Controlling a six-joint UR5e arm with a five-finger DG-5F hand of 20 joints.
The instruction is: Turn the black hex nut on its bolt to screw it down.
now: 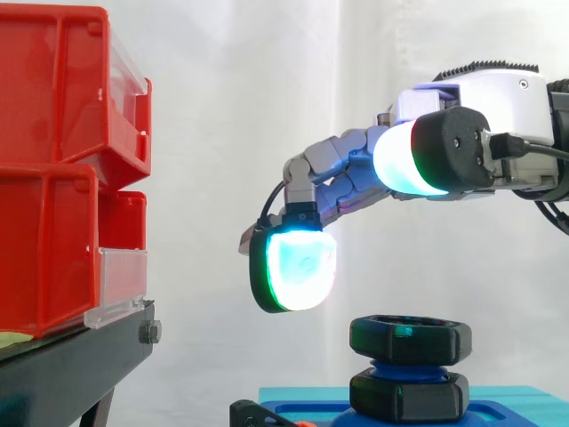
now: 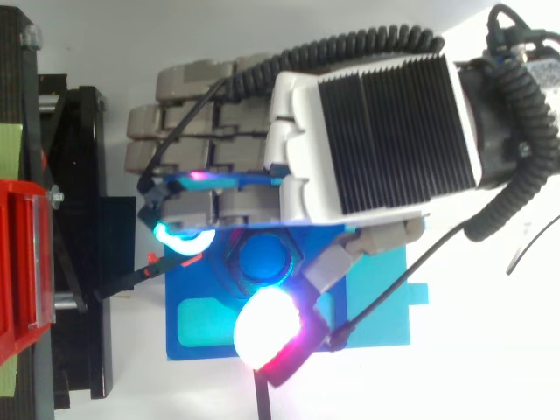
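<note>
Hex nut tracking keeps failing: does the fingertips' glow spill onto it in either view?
Side view: a small green glint sits on the upper black hex nut; the robot hand's cyan pad is washed white. Top view: a pink-rimmed pad glares white beside the nut.

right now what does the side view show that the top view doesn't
Side view: a second black nut under the top nut, and a glowing pad of the fingers above that nut, clear of it. Top view: the blue bolt end inside the nut, pads on either side. Both: the hand, blue base, red bins.
</note>
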